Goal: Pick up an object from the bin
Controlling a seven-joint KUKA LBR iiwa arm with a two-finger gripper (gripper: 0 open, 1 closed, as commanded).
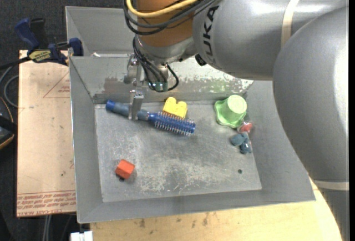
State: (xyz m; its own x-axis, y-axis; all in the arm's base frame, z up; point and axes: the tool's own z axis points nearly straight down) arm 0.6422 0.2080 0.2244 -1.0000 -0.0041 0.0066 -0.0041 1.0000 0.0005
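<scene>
My gripper [135, 108] hangs under the orange wrist cover at the bin's back left and comes down on the handle of a blue brush. The blue brush [166, 121] lies flat on the bin floor, handle pointing left and bristled head pointing right. The gripper's metal tip meets the handle about two thirds of the way along from its left end. A yellow toy block [175, 107] sits just behind the brush head, a little right of the gripper.
A light green cup-shaped thing [231, 110] lies at the right, with a small red piece [246, 127] and small blue-grey pieces [242, 142] just in front of it. An orange-red cube [125, 169] sits alone at the front left. The arm covers the bin's back right.
</scene>
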